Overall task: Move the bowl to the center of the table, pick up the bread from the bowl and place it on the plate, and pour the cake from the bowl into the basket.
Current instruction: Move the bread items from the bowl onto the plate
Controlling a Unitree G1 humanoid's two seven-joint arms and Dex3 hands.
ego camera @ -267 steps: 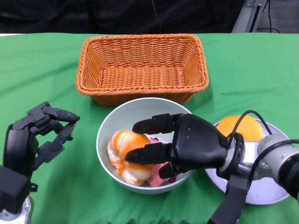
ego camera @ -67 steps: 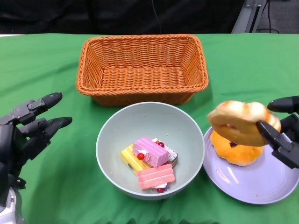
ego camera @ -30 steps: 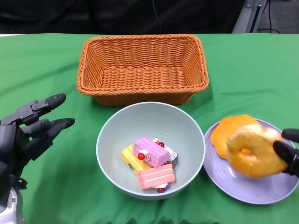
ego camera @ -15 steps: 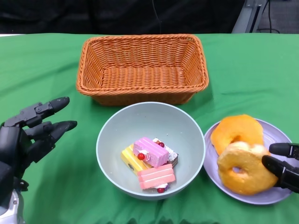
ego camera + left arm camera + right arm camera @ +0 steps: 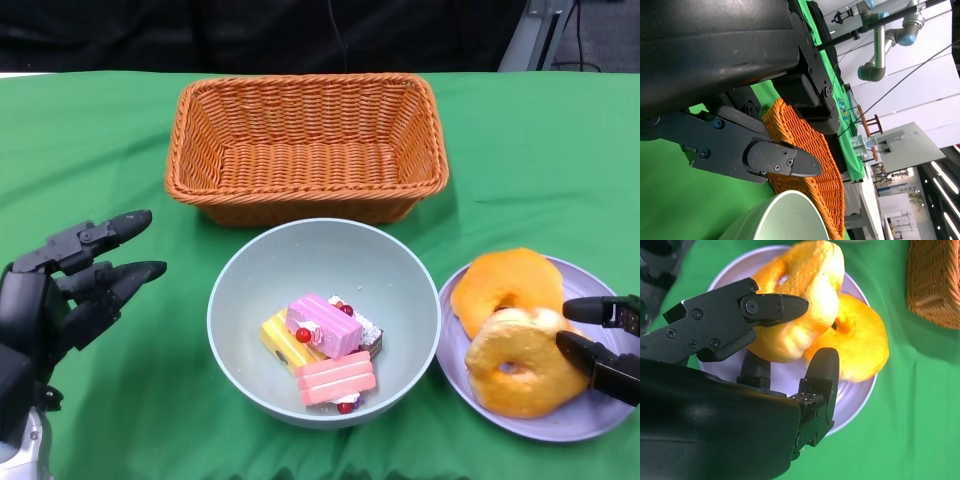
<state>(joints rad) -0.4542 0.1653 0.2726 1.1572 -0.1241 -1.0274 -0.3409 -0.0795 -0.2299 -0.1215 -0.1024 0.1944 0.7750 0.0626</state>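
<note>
Left robot hand [image 5: 70, 285] is hovering over the green tabletop [image 5: 120, 140] to the left of the bowl [image 5: 250, 290], fingers spread and holding nothing; it is sitting almost where it was half a second ago, only drifting slightly toward the bowl.

Bowl is resting at the tabletop centre, just in front of the basket [image 5: 307, 140], which is holding nothing yet. The cake [image 5: 322, 348] pieces (pink, yellow, dark) are lying inside the bowl, unmoved across the last two seconds. No bread is remaining in the bowl.

Change of note is at the right. The bread [image 5: 515, 362], carried in the air above the plate two seconds ago, is now lying on the plate, leaning against the second orange bread [image 5: 505, 282] already there. Right robot hand [image 5: 605, 345] is loosening: in the right wrist view one finger is lying over the bread's top and another just beside it, but whether they are pressing it or only touching, I cannot tell.

Judgement: bread placement is essentially finishing; once the right robot hand clears, the remaining step is pouring the cake into the basket.
</note>
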